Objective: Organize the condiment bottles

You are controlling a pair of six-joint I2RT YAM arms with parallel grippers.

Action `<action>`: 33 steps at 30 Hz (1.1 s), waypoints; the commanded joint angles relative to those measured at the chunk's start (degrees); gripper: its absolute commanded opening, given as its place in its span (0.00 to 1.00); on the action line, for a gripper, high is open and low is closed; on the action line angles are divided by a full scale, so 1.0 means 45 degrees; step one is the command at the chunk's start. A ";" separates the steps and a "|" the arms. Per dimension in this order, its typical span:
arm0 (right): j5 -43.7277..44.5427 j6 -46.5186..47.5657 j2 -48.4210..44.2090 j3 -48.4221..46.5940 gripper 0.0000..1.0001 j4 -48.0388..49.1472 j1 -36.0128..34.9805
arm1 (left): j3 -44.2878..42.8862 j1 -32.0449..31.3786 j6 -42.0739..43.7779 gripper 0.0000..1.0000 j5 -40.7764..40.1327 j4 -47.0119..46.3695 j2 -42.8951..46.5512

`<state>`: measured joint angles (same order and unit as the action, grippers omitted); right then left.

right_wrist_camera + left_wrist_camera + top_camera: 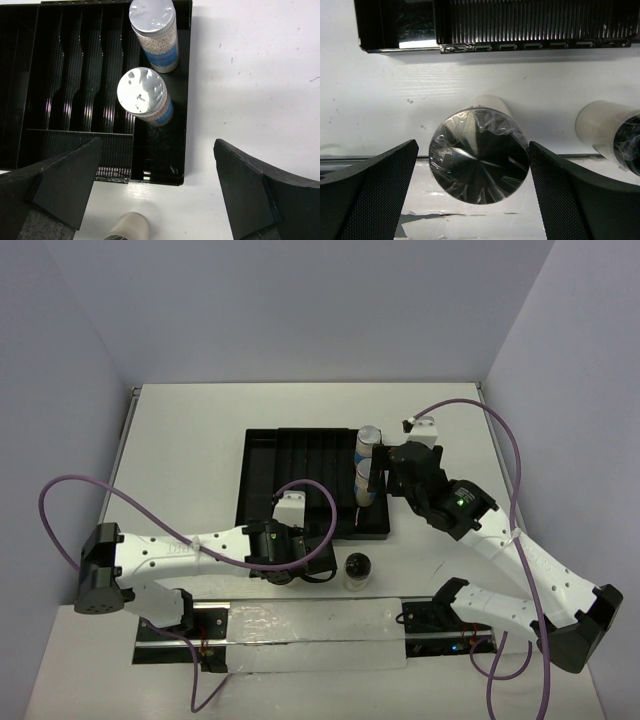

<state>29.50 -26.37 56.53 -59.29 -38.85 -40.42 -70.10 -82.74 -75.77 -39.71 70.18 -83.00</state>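
Two condiment bottles with silver lids and blue-white labels (151,17) (142,92) stand upright in the right-hand compartment of the black tray (70,145); the top view shows them too (369,438) (366,485). My right gripper (157,145) hangs open above the tray's near right corner, holding nothing. A whitish bottle with a dark, film-wrapped lid (479,157) stands on the table between the fingers of my open left gripper (473,145), with a gap on each side. In the top view that gripper (288,572) hides it. Another dark-lidded bottle (358,568) (615,132) stands just to its right.
The tray's other compartments (300,465) hold nothing. A taped plastic sheet (300,625) lies along the table's near edge between the arm bases. Purple cables (60,500) loop off both arms. Walls close the table in on three sides.
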 commanded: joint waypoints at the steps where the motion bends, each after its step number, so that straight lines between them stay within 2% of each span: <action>1: 0.0046 -0.0136 -0.0144 0.0034 1.00 0.0023 -0.0079 | 0.0103 -0.0031 0.0076 0.97 0.0364 -0.0896 -0.0026; 13: 0.0026 -0.0136 -0.0104 0.0127 1.00 0.0059 -0.0078 | 0.0496 0.0219 0.0079 0.93 0.0251 -0.1417 0.0009; 19: 0.0007 -0.0156 -0.0037 0.0129 1.00 0.0124 -0.0079 | 0.0480 0.0242 -0.0161 0.74 0.0074 -0.1149 0.0033; 22: -0.0051 -0.0156 -0.0006 0.0129 1.00 0.0157 -0.0079 | 0.0424 0.0242 -0.0292 0.57 -0.0099 -0.0950 0.0066; 24: -0.0033 -0.0156 -0.0009 0.0129 1.00 0.0181 -0.0079 | 0.0223 0.0242 -0.0505 0.38 -0.0274 -0.0431 0.0055; 26: -0.0051 -0.0174 -0.0024 0.0147 1.00 0.0196 -0.0079 | -0.0041 0.0242 -0.0525 0.26 -0.0392 -0.0192 0.0141; 27: -0.0052 -0.0175 -0.0024 0.0130 1.00 0.0196 -0.0061 | -0.0288 0.0242 -0.0489 0.11 -0.0469 0.0092 0.0255; 33: -0.0005 -0.0175 -0.0059 0.0101 1.00 0.0263 -0.0060 | -0.1874 0.0290 0.0016 0.10 -0.0891 0.1380 0.1176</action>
<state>29.09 -26.39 56.60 -58.74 -38.78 -40.42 -70.80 -81.71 -76.78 -39.19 71.06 -82.67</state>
